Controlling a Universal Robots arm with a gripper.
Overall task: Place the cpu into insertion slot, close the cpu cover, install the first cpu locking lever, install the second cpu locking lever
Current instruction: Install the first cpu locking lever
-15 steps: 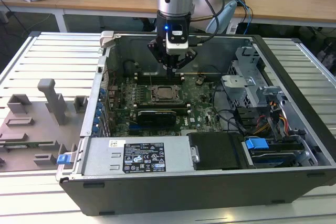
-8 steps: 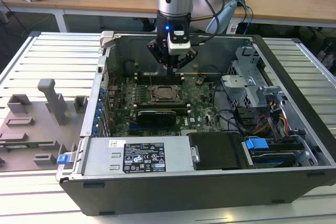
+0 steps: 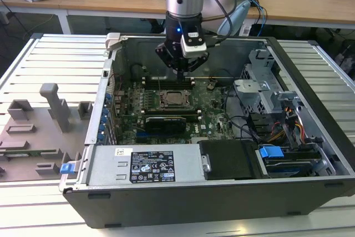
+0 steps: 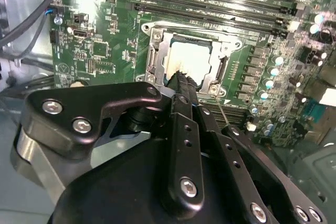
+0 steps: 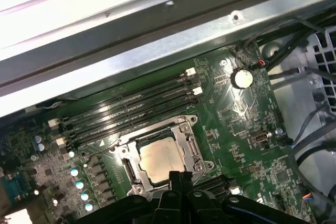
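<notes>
Inside the open computer case (image 3: 222, 203), above the green motherboard (image 3: 213, 106), look for the gripper (image 3: 182, 70) at the end of the only arm. Points straight down, hangs clear of the board, pinches nothing. In both wrist views, reads as pressed together, with the black fingers (image 4: 182, 108) meeting in one narrow tip and no real gap between them.

Below that tip, find the cpu (image 4: 191, 59), flat and face-up in the insertion slot (image 4: 219, 67), a dull silver square framed by the cpu cover (image 4: 159, 53). Seems to lie flat over the chip rather than stand open, judging by the first wrist view. From the tip, lies downward and a little onward, toward the long black memory slots (image 5: 131, 106). Puts the tip over the socket's near edge, not over its centre. Being square, offers no long axis of its own.

Just beside the fingertips, note a thin wire locking lever (image 4: 223, 113) running out from the socket's corner, long axis steeply upward. Is free, not hooked down. Looks apart from the tip in the second wrist view, though cannot rule out contact.
</notes>
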